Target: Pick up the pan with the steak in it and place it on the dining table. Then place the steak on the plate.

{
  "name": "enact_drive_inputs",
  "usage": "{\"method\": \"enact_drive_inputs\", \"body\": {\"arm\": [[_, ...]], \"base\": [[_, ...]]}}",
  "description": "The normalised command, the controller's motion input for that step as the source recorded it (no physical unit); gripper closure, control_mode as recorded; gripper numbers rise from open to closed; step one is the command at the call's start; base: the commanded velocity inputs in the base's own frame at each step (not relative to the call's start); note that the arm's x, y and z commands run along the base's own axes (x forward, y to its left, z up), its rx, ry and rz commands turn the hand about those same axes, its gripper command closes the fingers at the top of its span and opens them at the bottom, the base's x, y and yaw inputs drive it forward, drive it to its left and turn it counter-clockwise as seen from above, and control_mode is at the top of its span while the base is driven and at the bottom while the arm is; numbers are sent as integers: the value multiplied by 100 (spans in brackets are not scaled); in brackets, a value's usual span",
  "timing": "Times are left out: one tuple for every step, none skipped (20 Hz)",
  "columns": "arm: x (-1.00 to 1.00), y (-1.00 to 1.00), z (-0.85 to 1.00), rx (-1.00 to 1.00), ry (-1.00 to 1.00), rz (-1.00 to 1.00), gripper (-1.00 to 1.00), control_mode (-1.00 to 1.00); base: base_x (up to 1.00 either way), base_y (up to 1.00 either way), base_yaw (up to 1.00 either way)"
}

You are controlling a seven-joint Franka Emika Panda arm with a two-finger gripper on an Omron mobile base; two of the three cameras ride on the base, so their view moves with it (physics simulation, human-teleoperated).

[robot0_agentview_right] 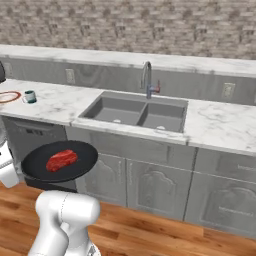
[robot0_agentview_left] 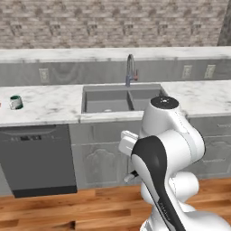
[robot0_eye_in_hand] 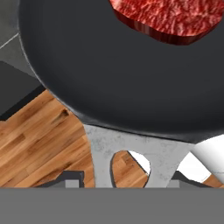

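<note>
The black pan (robot0_agentview_right: 75, 167) hangs level in the air over the wooden floor, in front of the cabinet fronts. The red steak (robot0_agentview_right: 61, 160) lies in its middle. In the hand view the pan (robot0_eye_in_hand: 109, 74) spreads across the top, the steak (robot0_eye_in_hand: 168, 17) is at its far side, and the grey handle (robot0_eye_in_hand: 135, 151) runs down between my fingertips. My gripper (robot0_eye_in_hand: 123, 178) is shut on that handle. The orange-rimmed plate (robot0_agentview_right: 7, 96) lies on the marble dining table (robot0_agentview_right: 220, 125), at the far left and cut by the picture's edge.
A double sink (robot0_agentview_right: 135, 111) with a tall tap (robot0_agentview_right: 147, 77) is set into the marble top (robot0_agentview_left: 49, 103). A small green mug (robot0_agentview_right: 30, 96) stands by the plate, also seen as a mug (robot0_agentview_left: 16, 102). A dishwasher front (robot0_agentview_left: 38, 160) sits below, above the wooden floor (robot0_agentview_right: 165, 235).
</note>
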Motion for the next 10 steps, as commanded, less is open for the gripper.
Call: {"method": "enact_drive_inputs", "body": {"arm": [[0, 0, 0, 0, 0, 0, 100, 100], [0, 0, 0, 0, 0, 0, 100, 100], [0, 0, 0, 0, 0, 0, 100, 100], [0, 0, 0, 0, 0, 0, 100, 100], [0, 0, 0, 0, 0, 0, 100, 100], [0, 0, 0, 0, 0, 0, 100, 100], [0, 0, 0, 0, 0, 0, 100, 100], [0, 0, 0, 0, 0, 0, 100, 100], [0, 0, 0, 0, 0, 0, 100, 100], [0, 0, 0, 0, 0, 0, 100, 100]], "base": [[14, 100, 0], [14, 100, 0], [14, 100, 0], [14, 100, 0], [14, 100, 0], [14, 100, 0], [14, 100, 0], [14, 100, 0], [14, 100, 0], [14, 100, 0]]}}
